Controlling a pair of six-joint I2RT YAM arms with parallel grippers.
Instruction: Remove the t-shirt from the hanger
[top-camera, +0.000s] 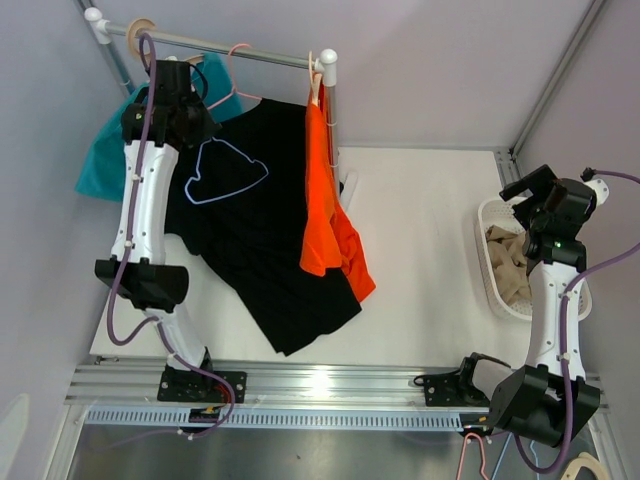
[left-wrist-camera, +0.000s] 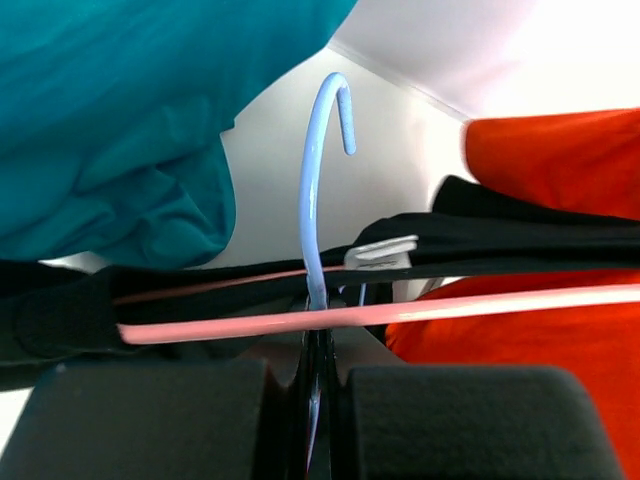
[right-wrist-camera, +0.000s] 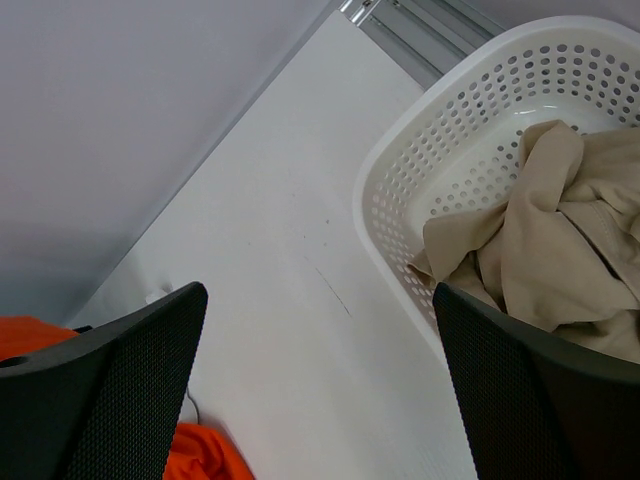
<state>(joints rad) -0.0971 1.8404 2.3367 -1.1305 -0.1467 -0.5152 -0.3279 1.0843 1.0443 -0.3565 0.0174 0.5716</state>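
Note:
A black t-shirt (top-camera: 260, 240) hangs from the rack rail over the table's left half, with a light blue hanger (top-camera: 228, 172) showing on its upper part. My left gripper (top-camera: 183, 95) is up by the rack rail. In the left wrist view the gripper (left-wrist-camera: 320, 350) is shut on the neck of the light blue hanger (left-wrist-camera: 313, 200), whose hook points up and free. The black shirt's collar (left-wrist-camera: 500, 238) runs just behind the jaws. My right gripper (top-camera: 528, 188) is open and empty, and in its wrist view (right-wrist-camera: 318, 300) it hovers over bare table.
A pink hanger (left-wrist-camera: 420, 312) crosses in front of my left jaws. A teal shirt (top-camera: 100, 160) hangs at the rail's left end, and an orange shirt (top-camera: 325, 200) at its right post. A white basket (top-camera: 487, 215) holding beige cloth (right-wrist-camera: 560, 230) stands at the right.

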